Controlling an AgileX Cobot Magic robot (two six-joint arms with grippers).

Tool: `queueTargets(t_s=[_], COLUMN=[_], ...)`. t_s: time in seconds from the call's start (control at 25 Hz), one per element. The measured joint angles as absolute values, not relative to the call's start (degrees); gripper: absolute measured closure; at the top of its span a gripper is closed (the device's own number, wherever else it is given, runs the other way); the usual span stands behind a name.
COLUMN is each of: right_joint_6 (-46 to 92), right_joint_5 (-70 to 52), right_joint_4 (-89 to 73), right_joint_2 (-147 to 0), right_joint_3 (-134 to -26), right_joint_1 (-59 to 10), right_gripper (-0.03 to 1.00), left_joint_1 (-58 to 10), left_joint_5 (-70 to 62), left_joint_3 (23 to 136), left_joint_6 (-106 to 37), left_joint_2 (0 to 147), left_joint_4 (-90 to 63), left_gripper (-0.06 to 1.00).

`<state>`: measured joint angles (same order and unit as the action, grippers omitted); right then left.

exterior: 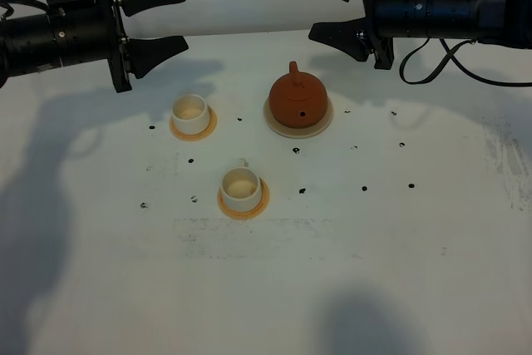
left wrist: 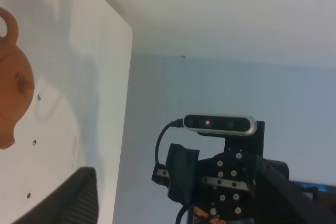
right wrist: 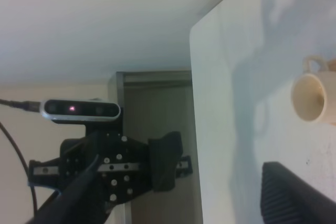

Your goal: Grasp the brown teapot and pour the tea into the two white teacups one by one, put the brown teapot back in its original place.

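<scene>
The bench point(exterior: 416, 272) has open room toward its near and right edges, so the right gripper point(exterior: 303, 10), jaws apart at the far edge like those of the left gripper point(exterior: 185, 16), should likely descend to the cream saucer point(exterior: 327, 124) near the far edge's middle and take the brown teapot point(exterior: 298, 97) seated there by its far-pointing handle, staying off the two white teacups point(exterior: 190, 112) point(exterior: 241, 186) toward the left edge.

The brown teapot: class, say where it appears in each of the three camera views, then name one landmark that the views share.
Exterior high: the brown teapot sits on its cream saucer, just right of centre, toward the table's far side.
Left wrist: the teapot is cut off by the picture's edge, with its loop handle showing.
Right wrist: not in it.
Shared landmark: the white table, an edge of which shows in all three.
</scene>
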<state>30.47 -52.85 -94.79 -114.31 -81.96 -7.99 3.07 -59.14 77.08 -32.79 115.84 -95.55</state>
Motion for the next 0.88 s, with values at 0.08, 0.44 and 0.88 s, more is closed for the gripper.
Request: queueTargets(t_s=[0.08,0.44,0.88], right_joint_6=[30.47,30.45,31.57], right_joint_5=[-52.85,-52.85,-52.85], right_joint_4=[-94.41,-93.38,-93.08], right_joint_2=[-114.31,-114.31,-114.31], right_joint_3=[-81.96,-81.96,-81.96], right_joint_1=[-7.99,-7.99,-7.99], right_gripper=[0.34,0.34,0.36], left_joint_1=[3.07,3.07,3.07], left_joint_5=[-59.14,-59.14,-59.14], left_joint_3=[77.08,77.08,77.08], left_joint_6=[-32.79,-33.02,-41.83], left_joint_2=[115.84,115.84,115.84], left_joint_4=[-95.55,-95.55,-95.55], left_gripper=[0.33,0.33,0.33])
